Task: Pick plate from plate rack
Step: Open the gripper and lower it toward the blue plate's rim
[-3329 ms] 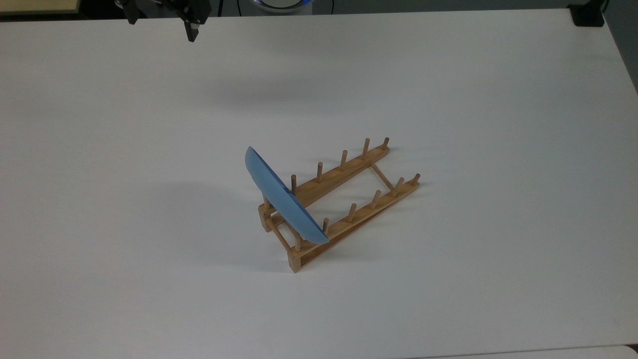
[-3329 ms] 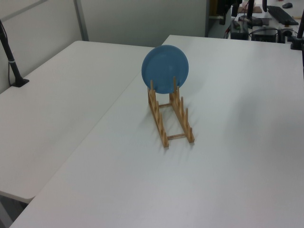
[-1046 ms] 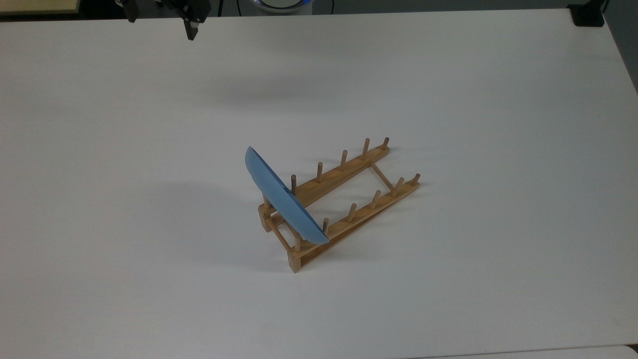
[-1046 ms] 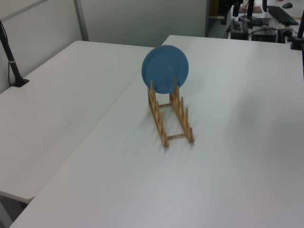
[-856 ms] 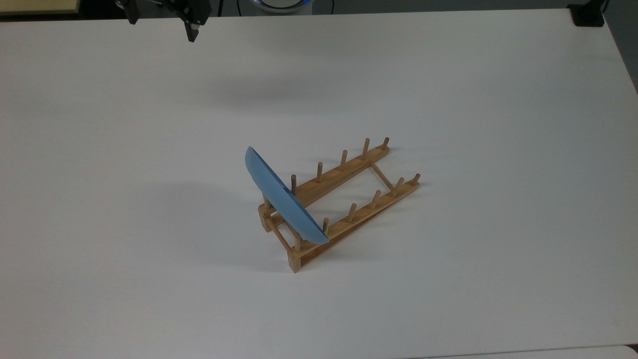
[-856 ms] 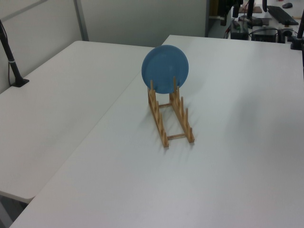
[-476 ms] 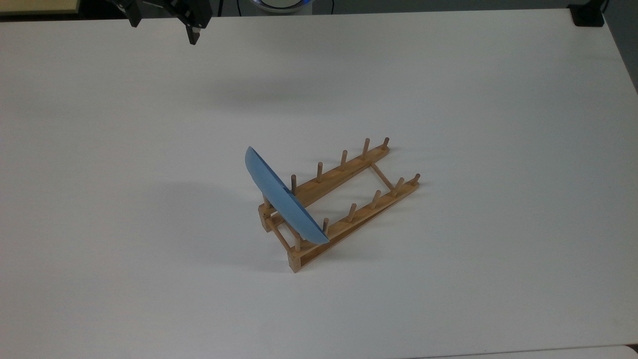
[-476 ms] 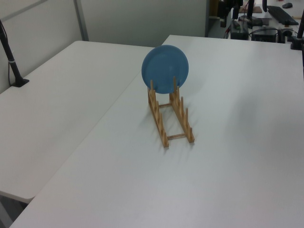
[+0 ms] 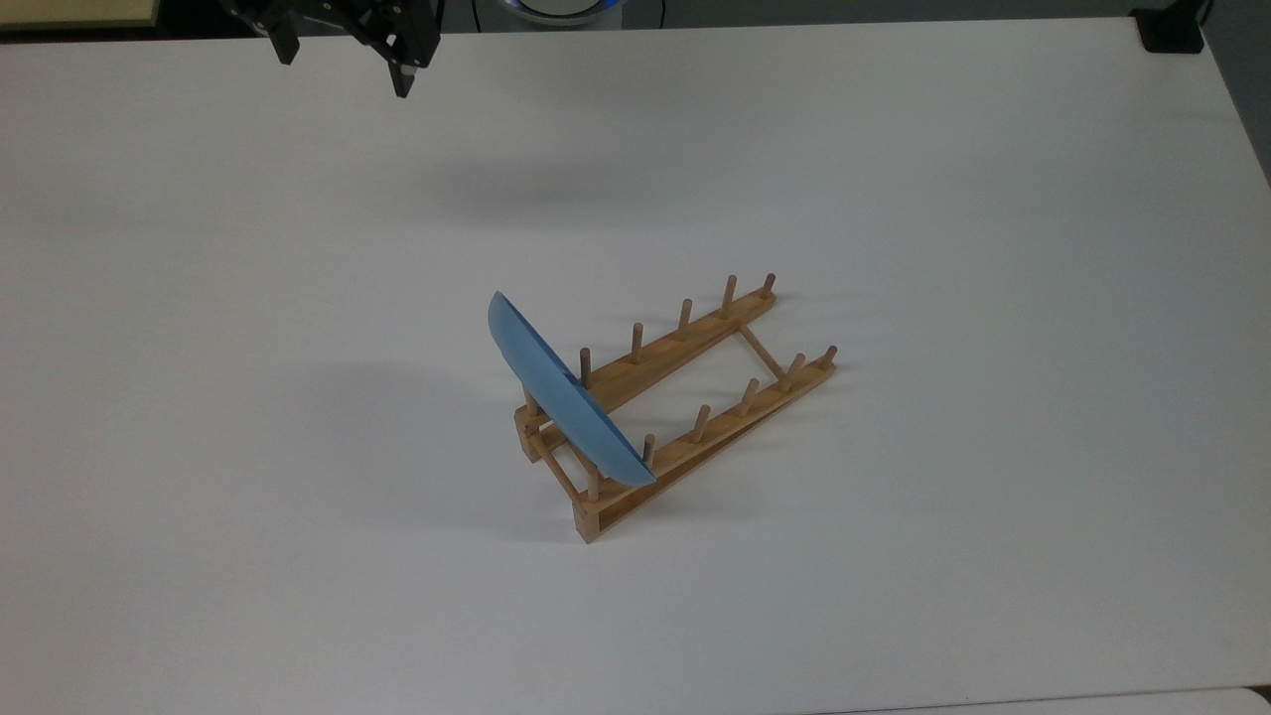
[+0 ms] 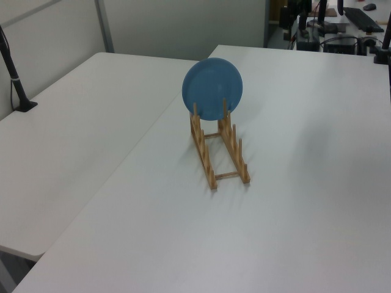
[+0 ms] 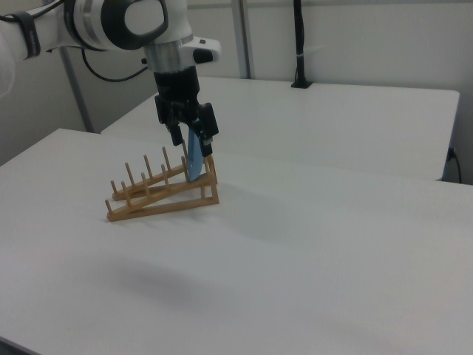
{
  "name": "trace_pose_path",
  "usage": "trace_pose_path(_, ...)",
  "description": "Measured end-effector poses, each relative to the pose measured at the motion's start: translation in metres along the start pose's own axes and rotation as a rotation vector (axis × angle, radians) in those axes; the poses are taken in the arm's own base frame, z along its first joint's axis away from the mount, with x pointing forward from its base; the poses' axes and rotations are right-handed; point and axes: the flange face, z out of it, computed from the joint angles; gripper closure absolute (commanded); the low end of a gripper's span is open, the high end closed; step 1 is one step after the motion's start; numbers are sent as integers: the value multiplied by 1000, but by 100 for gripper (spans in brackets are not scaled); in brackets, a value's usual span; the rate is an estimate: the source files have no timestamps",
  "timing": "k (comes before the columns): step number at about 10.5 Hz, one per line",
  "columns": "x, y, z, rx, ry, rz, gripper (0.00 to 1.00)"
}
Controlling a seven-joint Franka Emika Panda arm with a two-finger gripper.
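Observation:
The light-blue plate [image 9: 556, 392] stands on edge between the pegs at the near-left end of the wooden plate rack [image 9: 695, 367] in the top view. The left view shows the plate's [image 10: 212, 88] round face, upright at the rack's [image 10: 223, 152] far end. My gripper [image 9: 346, 67] hangs open over the far-left part of the table in the top view, well away from the rack, with nothing between its fingers. From the right view the gripper [image 11: 192, 142] lines up in front of the plate [image 11: 195, 164] and covers its upper part; the rack [image 11: 155, 194] stretches to the right view's left.
The rack sits mid-table on a white table [image 9: 894, 546]. A black mount [image 9: 1172, 30] sits at the table's far-right corner in the top view. A second white table [image 10: 61, 140] adjoins on the left view's left, carrying a black pole [image 10: 15, 76].
In the top view the gripper has shifted a little to the right and toward the table's middle, turning slightly. Plate and rack have not moved.

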Motion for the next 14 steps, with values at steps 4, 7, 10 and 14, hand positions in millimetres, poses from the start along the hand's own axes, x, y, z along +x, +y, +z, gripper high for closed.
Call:
trace_pose_path(4, -4, -9, 5, -4, -35, -18, 0)
trace_pose_path(7, -5, -23, 12, -8, -58, -44, 0)
trace_pose_path(10, 1, -32, 25, -10, -69, -58, 0)
trace_pose_path(14, 23, -108, 18, -54, 164, -194, 0)
